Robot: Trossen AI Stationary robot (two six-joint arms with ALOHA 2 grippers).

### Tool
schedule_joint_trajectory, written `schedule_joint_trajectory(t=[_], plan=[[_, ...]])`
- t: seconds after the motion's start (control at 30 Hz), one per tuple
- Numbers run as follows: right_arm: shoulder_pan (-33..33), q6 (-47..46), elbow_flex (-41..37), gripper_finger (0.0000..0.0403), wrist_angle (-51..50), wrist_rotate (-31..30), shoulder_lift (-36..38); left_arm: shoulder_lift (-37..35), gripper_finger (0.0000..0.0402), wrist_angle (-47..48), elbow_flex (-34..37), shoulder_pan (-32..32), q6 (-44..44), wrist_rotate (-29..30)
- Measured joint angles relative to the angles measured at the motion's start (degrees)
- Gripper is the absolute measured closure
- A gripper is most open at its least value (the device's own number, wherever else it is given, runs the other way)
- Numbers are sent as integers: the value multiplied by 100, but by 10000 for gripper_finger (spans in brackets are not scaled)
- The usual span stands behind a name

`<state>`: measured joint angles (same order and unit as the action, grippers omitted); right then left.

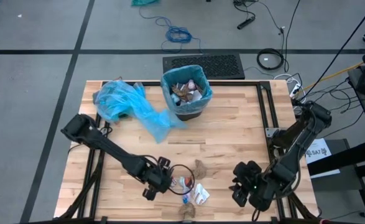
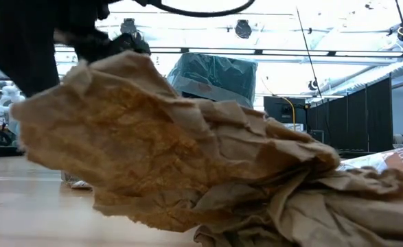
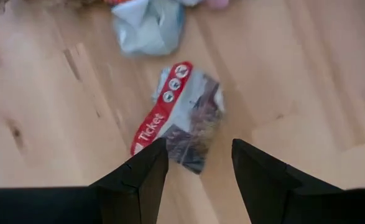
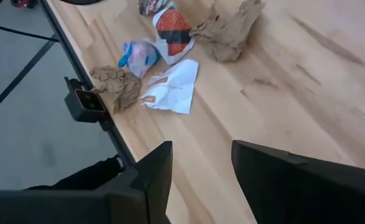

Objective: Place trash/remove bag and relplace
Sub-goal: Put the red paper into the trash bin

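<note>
A: Checking your left gripper (image 3: 194,163): where's the trash?
B: Crumpled ticket scrap (image 3: 182,117) lies on the table (image 3: 39,93) just ahead of your spread, empty fingers. Right gripper (image 4: 201,158) open, waiting nearby.

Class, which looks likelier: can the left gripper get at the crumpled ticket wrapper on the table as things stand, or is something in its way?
Probably yes: the left gripper hangs open right over the ticket wrapper, with nothing between them.
</note>
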<state>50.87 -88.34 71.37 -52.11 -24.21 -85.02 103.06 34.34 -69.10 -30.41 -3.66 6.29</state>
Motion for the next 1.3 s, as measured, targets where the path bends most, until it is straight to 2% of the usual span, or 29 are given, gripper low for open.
schedule_joint_trajectory(t=[0.07,0.17,0.37,0.47,0.53,0.67,0.73,1.0,1.17,1.3], plan=[[39,-89,0,245,53,-2,-28,156,220,-1,0,9,85,280],[64,-184,0,245,105,-3,-35,410,220,-43,2,75,153,355],[64,-253,0,245,119,0,-35,838,220,-408,-23,197,153,-137],[64,-253,0,245,132,-2,-35,979,231,-605,-22,192,153,-160],[61,-253,0,245,134,-2,-35,1034,258,-643,-22,192,119,-168],[61,-224,0,245,128,-3,-34,1062,361,-606,-24,195,95,-389],[61,-191,0,245,104,-4,-32,1065,388,-606,-23,219,-145,-438],[61,-2,0,245,81,-291,-32,757,399,-445,-44,345,-1212,-338],[58,118,0,245,83,-593,-32,446,400,-224,-331,350,-1259,-20],[46,211,0,245,87,-612,-32,342,400,-219,-480,348,-1284,-1]])
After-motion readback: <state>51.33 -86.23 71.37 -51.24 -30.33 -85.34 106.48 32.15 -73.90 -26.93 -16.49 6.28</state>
